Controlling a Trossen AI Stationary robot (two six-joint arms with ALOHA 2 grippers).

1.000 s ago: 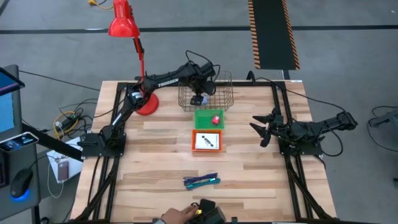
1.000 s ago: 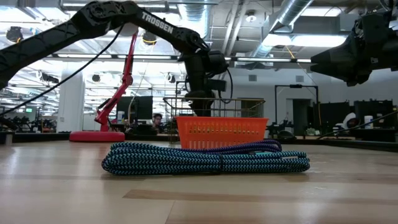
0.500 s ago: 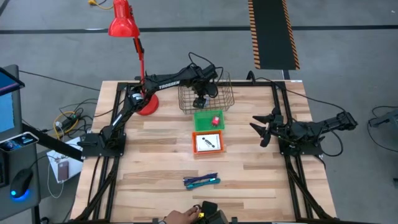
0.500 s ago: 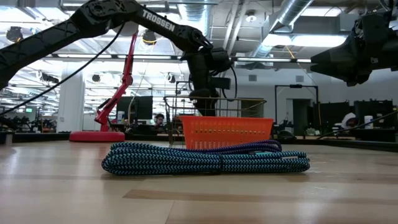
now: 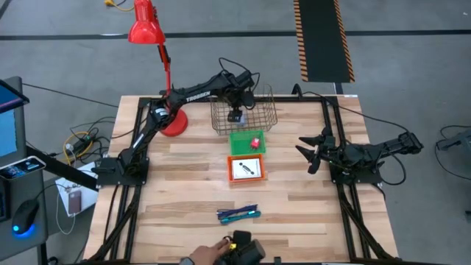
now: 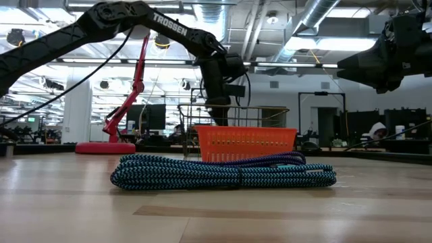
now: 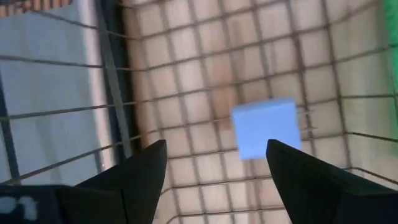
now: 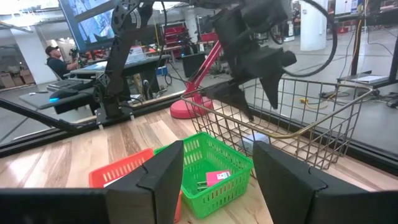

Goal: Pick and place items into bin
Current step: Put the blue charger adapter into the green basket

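Note:
My left gripper [image 5: 235, 112] [image 7: 214, 165] hangs open over the wire basket [image 5: 261, 99] at the table's far side, pointing down into it. A pale blue square block [image 7: 264, 127] lies flat on the basket's mesh floor, beyond the fingers and apart from them. A small red block [image 5: 255, 142] [image 8: 216, 179] sits in the green basket [image 5: 239, 135]. A white card with a black mark [image 5: 246, 168] lies in the orange tray [image 5: 231, 167]. A blue and green bundle [image 5: 238, 214], braided cord in the low view [image 6: 223, 172], rests near the front edge. My right gripper [image 5: 309, 153] [image 8: 217, 180] waits open at the right side.
The red desk lamp [image 5: 158, 44] stands with its base [image 5: 174, 121] left of the wire basket. A person's hand [image 5: 210, 255] with a black and yellow device [image 5: 244, 244] is at the near edge. Bare wood lies on the table's left [image 5: 176, 184] and right of the trays [image 5: 294, 191].
My left gripper has swayed a little toward the table's right and back again while staying above the wire basket. My right arm has kept still.

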